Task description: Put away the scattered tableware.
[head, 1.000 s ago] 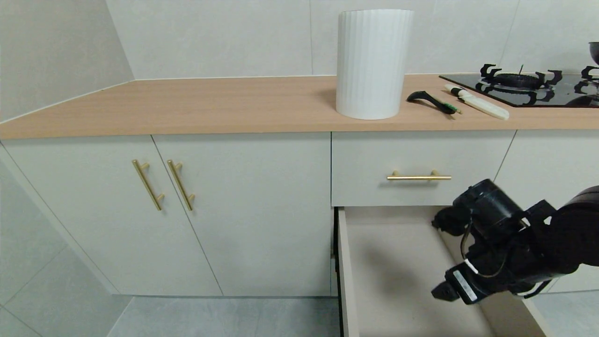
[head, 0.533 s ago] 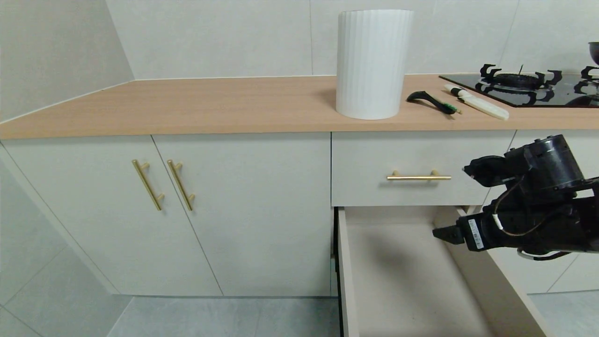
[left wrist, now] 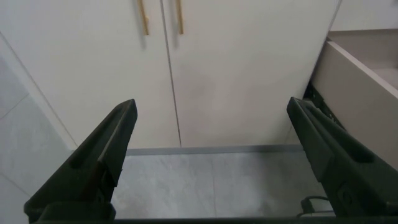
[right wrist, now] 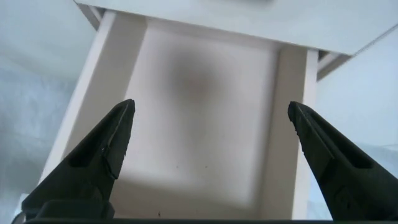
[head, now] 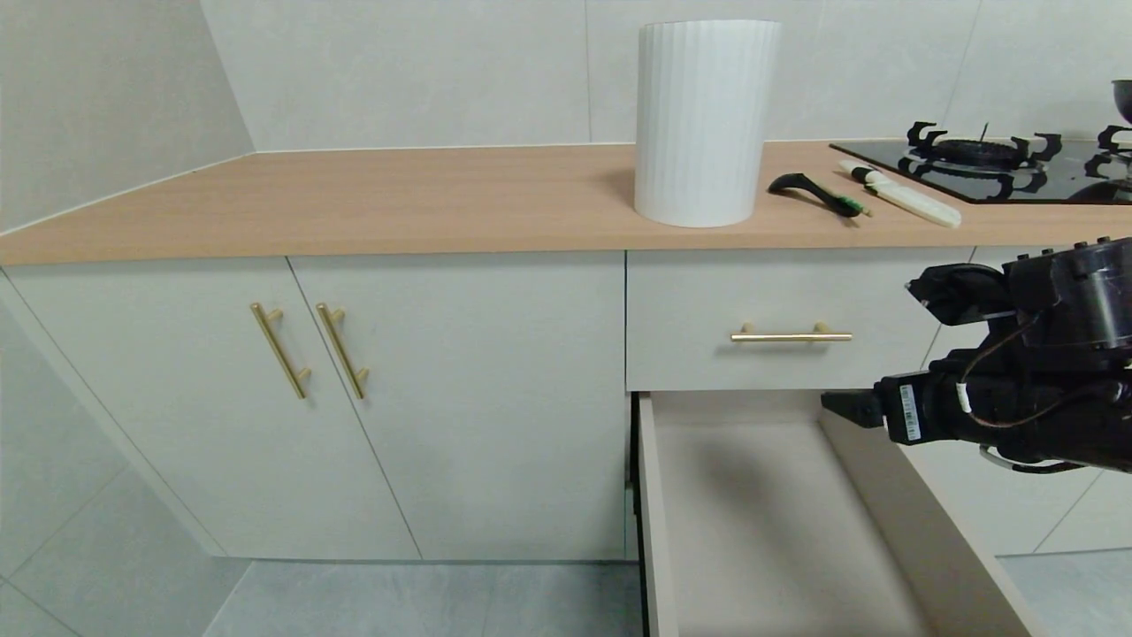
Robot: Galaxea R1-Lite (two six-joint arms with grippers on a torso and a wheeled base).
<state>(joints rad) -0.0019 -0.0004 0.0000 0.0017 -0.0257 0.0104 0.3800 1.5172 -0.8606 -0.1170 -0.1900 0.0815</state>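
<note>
Counter: we see a wood-coloured worktop (head: 398, 199) running along a pale tiled wall, with a tall white ribbed canister (head: 703, 124) standing upright on it.
Tableware: a black scoop-like tool with a green-marked handle (head: 809, 190) lies just beside the canister, on its stove side. A white knife (head: 902, 202) lies next to the tool, close to the edge of the black stove (head: 982, 164). The two sit side by side, and we cannot tell whether they touch.
Drawers: below the canister, the upper drawer (head: 778, 292) is closed and has a gold bar handle (head: 790, 335). The drawer under it (head: 761, 522) is pulled out, and its pale floor is bare.
Right gripper: the right gripper (head: 868, 345) hangs above the far right corner of the pulled-out drawer. Its jaws are spread wide with nothing between them.
Left gripper: the left gripper (left wrist: 211, 118) sits low, facing the cupboard doors (head: 442, 398) and the grey floor. Its jaws are also wide apart and hold nothing.
Cupboard: two doors left of the drawers carry gold handles (head: 340, 349).
</note>
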